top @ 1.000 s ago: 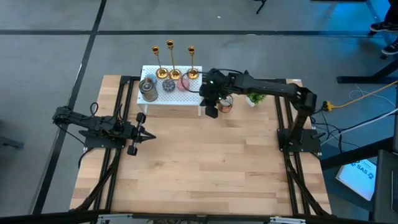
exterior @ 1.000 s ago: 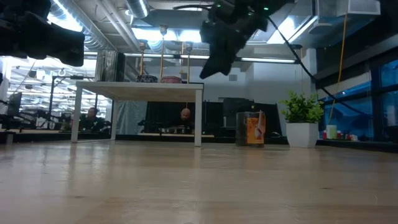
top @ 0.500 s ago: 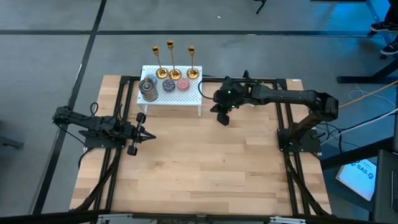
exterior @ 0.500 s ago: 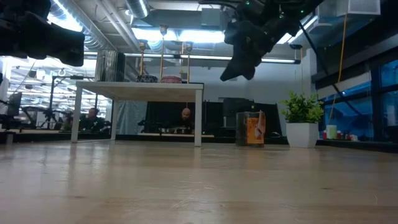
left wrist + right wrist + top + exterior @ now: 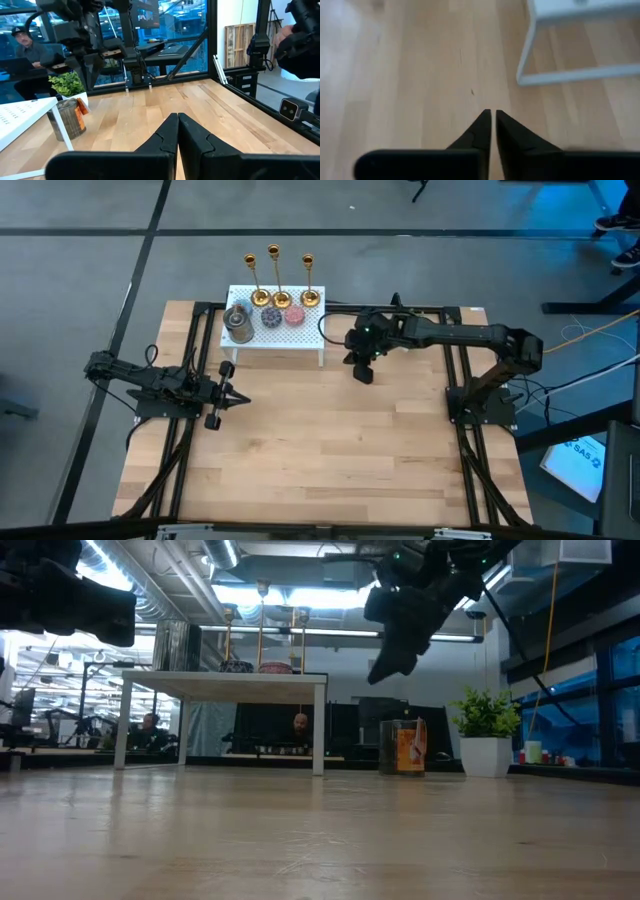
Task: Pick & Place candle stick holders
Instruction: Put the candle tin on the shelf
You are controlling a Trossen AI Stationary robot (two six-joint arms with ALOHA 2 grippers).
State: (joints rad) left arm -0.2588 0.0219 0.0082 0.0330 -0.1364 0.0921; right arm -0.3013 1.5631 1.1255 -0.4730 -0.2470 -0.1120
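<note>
Three gold candle stick holders (image 5: 274, 275) stand upright by their round bases along the far edge of a small white stand (image 5: 275, 335). Their stems (image 5: 262, 625) rise above the stand's top in the low view. My right gripper (image 5: 365, 375) hangs almost shut above the wood, off the stand's right end, pointing slantwise down. In its own view the fingertips (image 5: 493, 116) hold nothing, and the stand's leg (image 5: 527, 50) lies beyond them. My left gripper (image 5: 240, 397) waits shut and level at the table's left side, its fingers (image 5: 177, 125) together.
On the stand also sit a silver tin (image 5: 238, 323) and three small round discs (image 5: 271, 318). A tin with an orange label (image 5: 405, 747) and a potted plant (image 5: 487, 735) stand on the table right of the stand. Bare wood (image 5: 330, 450) stretches across the middle and near side.
My right gripper has drawn away from the stand's right end toward the table's right and near edges, sinking a little, and is still moving. Its fingers are just starting to open, with nothing in them.
</note>
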